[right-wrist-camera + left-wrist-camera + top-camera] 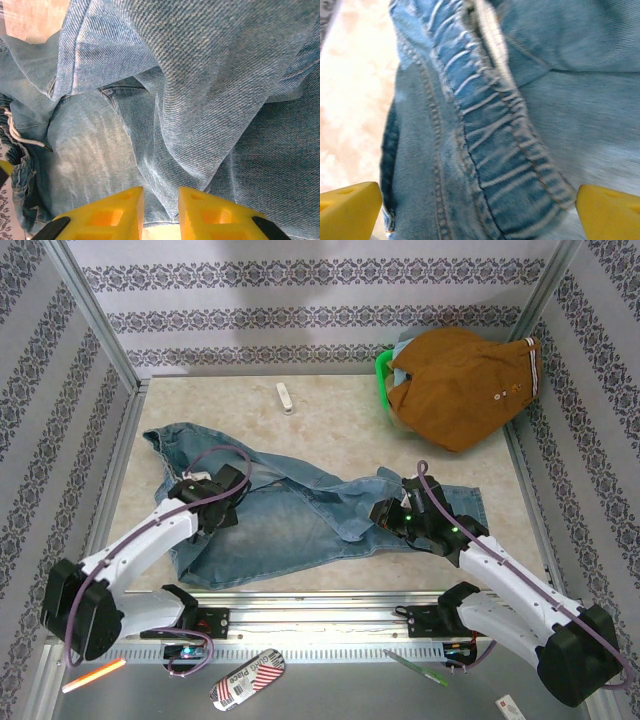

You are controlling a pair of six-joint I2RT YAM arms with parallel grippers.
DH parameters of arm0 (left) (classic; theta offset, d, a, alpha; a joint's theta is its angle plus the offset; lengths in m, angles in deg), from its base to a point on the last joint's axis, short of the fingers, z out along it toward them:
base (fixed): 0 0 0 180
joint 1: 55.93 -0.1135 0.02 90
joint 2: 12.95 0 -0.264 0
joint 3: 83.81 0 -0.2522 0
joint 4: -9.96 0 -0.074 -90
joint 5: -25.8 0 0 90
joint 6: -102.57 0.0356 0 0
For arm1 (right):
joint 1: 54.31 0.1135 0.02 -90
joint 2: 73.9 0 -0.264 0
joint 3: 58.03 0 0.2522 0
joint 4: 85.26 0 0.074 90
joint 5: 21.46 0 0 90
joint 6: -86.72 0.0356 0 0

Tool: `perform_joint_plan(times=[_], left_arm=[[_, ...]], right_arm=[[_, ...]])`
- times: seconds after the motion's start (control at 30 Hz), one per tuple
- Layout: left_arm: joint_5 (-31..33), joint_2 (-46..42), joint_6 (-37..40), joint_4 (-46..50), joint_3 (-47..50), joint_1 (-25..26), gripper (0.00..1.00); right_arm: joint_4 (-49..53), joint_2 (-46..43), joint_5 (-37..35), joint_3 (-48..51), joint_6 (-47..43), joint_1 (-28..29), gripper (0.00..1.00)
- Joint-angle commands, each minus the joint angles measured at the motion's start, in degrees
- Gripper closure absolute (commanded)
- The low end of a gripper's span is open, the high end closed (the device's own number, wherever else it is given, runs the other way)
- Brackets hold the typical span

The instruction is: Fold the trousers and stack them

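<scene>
The jeans [290,520] lie rumpled across the near half of the table [340,420]. They reach from the left side almost to the right wall, with loose ridges through the middle and one part trailing off to the far left. They are not folded into anything tidy yet, and nothing is stacked.

The left gripper [222,498] hangs low over the left part of the cloth. Seen from its wrist, its yellow fingers [347,212] are spread wide, one on each side of the gathered elastic waistband [505,130], and nothing is between them but air. The right gripper [397,512] hovers over the right part of the denim. Its fingers [110,215] are only narrowly parted. The edge of a thick fold comes right up to the gap and pale table shows through it, so to me the cloth looks loose rather than pinched. A bit of white drawstring [20,137] shows off to that camera's left.

I'd say this is the arranging step, getting the jeans flat and squared before the first fold. Next, the left fingers need to drop and close on the waistband ridge they already straddle. The right needs a firm hold on an edge, so the two can pull the fabric taut.

A brown garment [465,385] sits heaped on a green basket [384,375] in the far right corner, well apart from the jeans.
</scene>
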Motion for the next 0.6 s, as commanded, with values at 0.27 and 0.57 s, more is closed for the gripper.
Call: perform_joint_plan(times=[0.27, 0.57], left_arm=[[8.6, -6.2, -7.3, 2.0, 5.4, -0.3, 0.66], [9.7, -23.1, -17.9, 6.1, 9.9, -9.1, 1.0]], right_arm=[[0.4, -5.7, 0.7, 1.5, -1.8, -0.7, 0.74], [2.0, -9.1, 4.3, 2.2, -2.8, -4.2, 0.74]])
